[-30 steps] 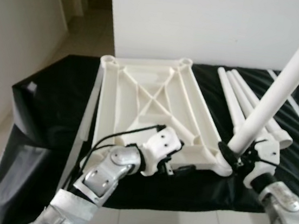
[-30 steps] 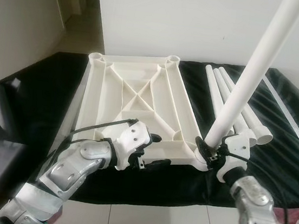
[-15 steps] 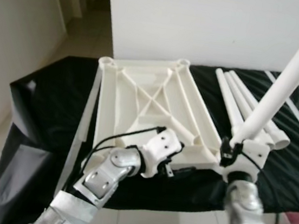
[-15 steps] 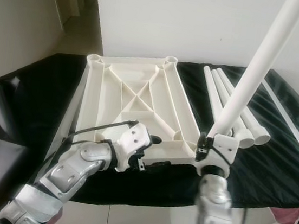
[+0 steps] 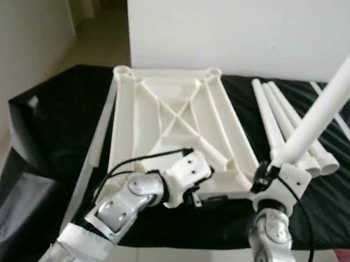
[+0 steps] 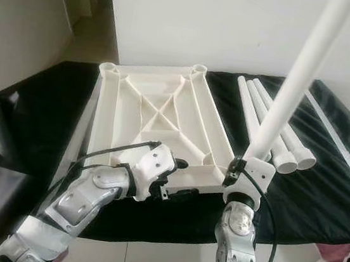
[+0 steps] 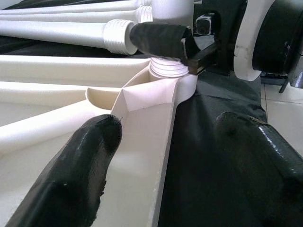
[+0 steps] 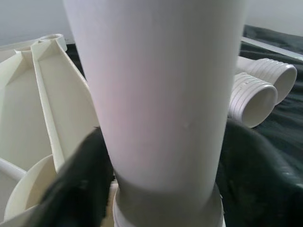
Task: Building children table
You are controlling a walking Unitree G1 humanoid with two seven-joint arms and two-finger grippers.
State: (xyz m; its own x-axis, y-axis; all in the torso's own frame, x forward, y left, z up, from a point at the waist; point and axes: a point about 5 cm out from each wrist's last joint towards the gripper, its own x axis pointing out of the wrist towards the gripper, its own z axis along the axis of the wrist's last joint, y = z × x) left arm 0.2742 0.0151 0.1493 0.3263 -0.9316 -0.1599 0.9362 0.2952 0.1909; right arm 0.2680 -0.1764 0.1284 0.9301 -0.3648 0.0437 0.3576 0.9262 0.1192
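The right gripper's (image 6: 242, 167) jaws are pinched on the long white plastic table leg (image 6: 292, 88), low on the tube just above its threaded end, which sits in the near right corner socket (image 7: 166, 71) of the upside-down cream plastic tabletop (image 6: 155, 112). The leg's long axis rises steeply, tilting away to the right. The left gripper's (image 7: 161, 156) jaws are spread, straddling the tabletop's near rim beside that socket, apparently steadying it. Three more white ribbed-end legs (image 6: 271, 130) lie right of the tabletop on the black-draped desk (image 6: 33, 113).
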